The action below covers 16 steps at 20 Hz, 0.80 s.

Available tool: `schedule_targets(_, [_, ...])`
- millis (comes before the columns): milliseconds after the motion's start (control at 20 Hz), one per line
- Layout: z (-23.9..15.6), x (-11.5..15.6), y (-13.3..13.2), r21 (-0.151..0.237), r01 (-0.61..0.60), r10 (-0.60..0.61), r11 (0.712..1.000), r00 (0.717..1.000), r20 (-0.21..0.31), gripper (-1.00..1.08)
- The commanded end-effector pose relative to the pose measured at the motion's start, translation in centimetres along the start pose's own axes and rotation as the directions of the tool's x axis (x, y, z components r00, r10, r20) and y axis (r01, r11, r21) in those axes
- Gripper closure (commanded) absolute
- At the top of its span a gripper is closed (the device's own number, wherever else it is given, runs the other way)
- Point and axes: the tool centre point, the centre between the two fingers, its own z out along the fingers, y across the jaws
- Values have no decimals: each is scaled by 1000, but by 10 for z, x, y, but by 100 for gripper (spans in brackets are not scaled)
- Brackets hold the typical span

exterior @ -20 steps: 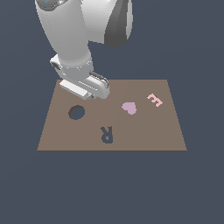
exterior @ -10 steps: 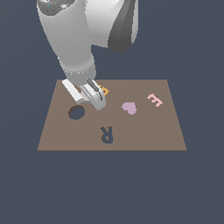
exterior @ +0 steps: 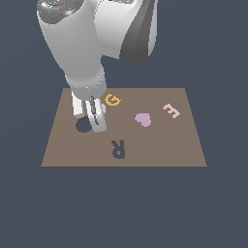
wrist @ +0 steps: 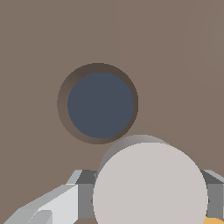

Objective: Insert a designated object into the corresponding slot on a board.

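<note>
End effector [exterior: 96, 122] clamped on the off-white cylinder peg [wrist: 150, 183], hovering beside the round hole [wrist: 100, 105] in the brown board [exterior: 160, 145]; offset presumably awaits final alignment.

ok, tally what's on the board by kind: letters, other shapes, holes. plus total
Letters: 2: orange G, pink E
Hearts: 1: lilac heart
Holes: 2: round, R-shaped
Total: 5
</note>
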Motion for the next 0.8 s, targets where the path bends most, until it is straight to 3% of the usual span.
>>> schedule_targets(0, [-1,2,-5,1,-103,103,995,995,0,108])
schedule_targets(150, [-1,6,-11,1,-223,223,975,975,0,108])
schedule_targets(350, [-2,12,-18,0,-379,379,925,925,0,108])
schedule_targets(500, [-2,17,-22,0,-490,490,872,872,0,108])
schedule_targets(750, [-3,27,-28,0,-652,652,758,758,0,108])
